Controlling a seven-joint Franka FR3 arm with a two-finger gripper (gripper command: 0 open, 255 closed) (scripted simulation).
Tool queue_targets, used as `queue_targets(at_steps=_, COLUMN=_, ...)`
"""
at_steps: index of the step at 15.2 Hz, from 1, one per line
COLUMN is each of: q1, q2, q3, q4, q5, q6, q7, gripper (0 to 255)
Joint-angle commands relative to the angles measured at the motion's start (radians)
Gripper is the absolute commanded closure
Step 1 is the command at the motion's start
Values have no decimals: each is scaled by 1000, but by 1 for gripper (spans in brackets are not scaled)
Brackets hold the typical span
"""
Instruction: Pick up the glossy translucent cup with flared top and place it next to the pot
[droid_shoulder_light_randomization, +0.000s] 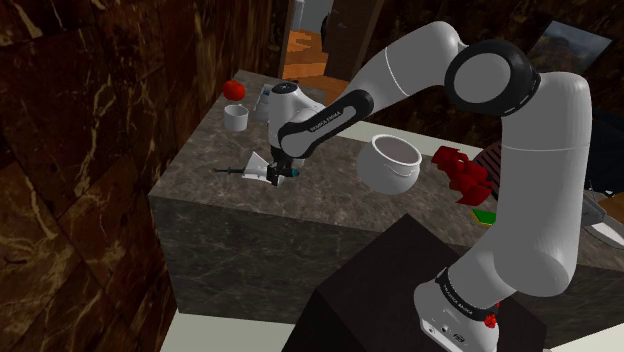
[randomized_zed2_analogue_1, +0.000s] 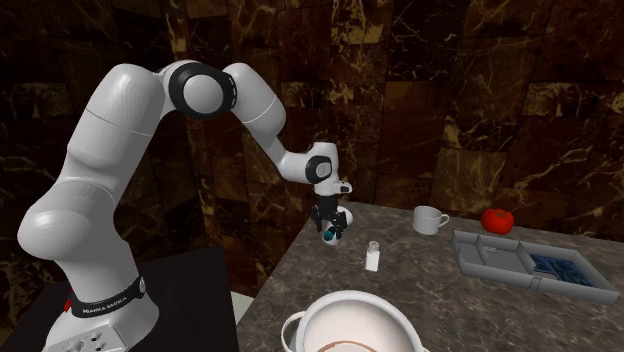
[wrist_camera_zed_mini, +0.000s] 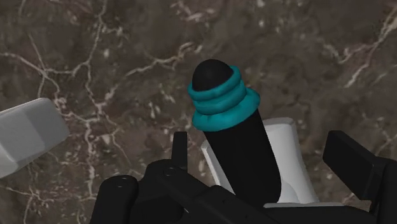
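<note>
Firmly, claw clasps a smooth white cup above veined marble

The arm reaches forward, elbow high, wrist bent so the gripper points down.

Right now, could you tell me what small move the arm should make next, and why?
Probably lift straight up a little: the gripper seems to clasp the cup low over the counter, with the shaker close by and the pot some way off.
</note>
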Motion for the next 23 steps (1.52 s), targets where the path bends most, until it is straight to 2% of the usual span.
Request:
queue_targets(at_steps=1, q1=0, q2=0, q3=0, q4=0, q5=0, q6=0, q7=0, gripper=0)
queue_targets(at_steps=2, q1=0, q2=0, q3=0, q4=0, q5=0, q6=0, q7=0, gripper=0)
queue_targets(at_steps=3, q1=0, q2=0, q3=0, q4=0, q5=0, q6=0, q7=0, gripper=255)
queue_targets(at_steps=12, q1=0, q2=0, q3=0, q4=0, q5=0, q6=0, q7=0, gripper=255)
queue_targets(at_steps=23, q1=-14, q2=-106, q3=22, q4=-3, q5=36, q6=-100, q7=-36, gripper=255)
